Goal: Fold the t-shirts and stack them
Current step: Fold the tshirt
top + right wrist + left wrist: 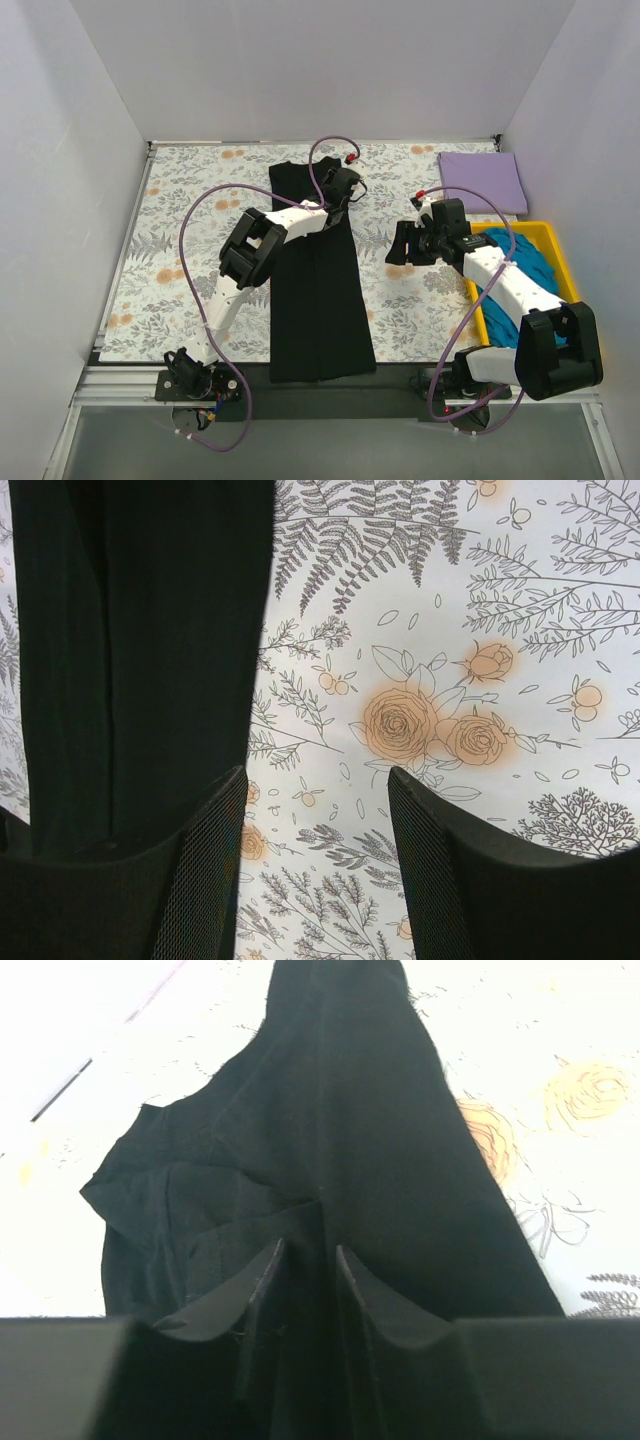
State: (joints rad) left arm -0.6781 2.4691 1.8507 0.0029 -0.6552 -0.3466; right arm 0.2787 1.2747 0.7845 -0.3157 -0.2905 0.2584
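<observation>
The black t-shirt (pixel 315 300) lies folded into a long narrow strip on the table, running from the back toward the near edge. My left gripper (pixel 345 185) is at its far end, its jaws closing over a raised fold of the black cloth (pixel 350 1110); in the left wrist view the fingers stand apart on either side of that ridge. My right gripper (pixel 400 245) hovers open and empty over the table to the right of the strip; in the right wrist view (pixel 318 775) the black shirt (pixel 140 630) lies just to its left. A folded lavender t-shirt (pixel 482 181) lies at the back right. A teal t-shirt (pixel 520 290) is bunched in the tray. No pink shirt shows.
A grey-and-orange floral cloth (pixel 180 250) covers the table and shows under the right gripper (pixel 450 630). A yellow tray (pixel 555 240) stands at the right edge under the right arm. White walls close in on three sides.
</observation>
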